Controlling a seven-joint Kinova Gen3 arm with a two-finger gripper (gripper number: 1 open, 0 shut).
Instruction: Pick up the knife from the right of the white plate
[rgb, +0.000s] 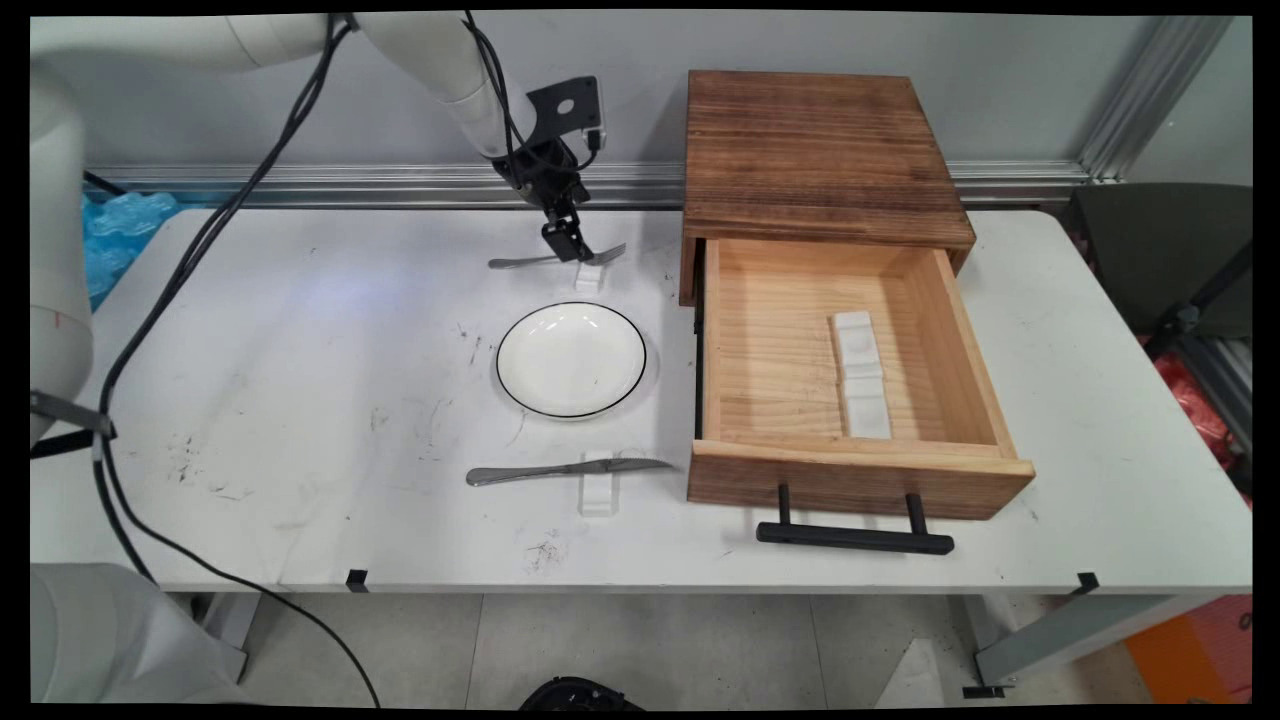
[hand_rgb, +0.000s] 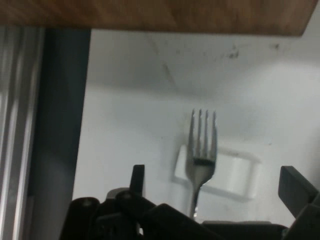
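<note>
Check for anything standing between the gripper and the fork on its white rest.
Nothing visible does. The gripper hangs right over the fork, fingers open on either side of its neck, with the white rest underneath.

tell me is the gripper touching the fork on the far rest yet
Apart. The hand view shows the gripper open, with table showing between each finger and the fork, which lies on its white rest between them.
</note>
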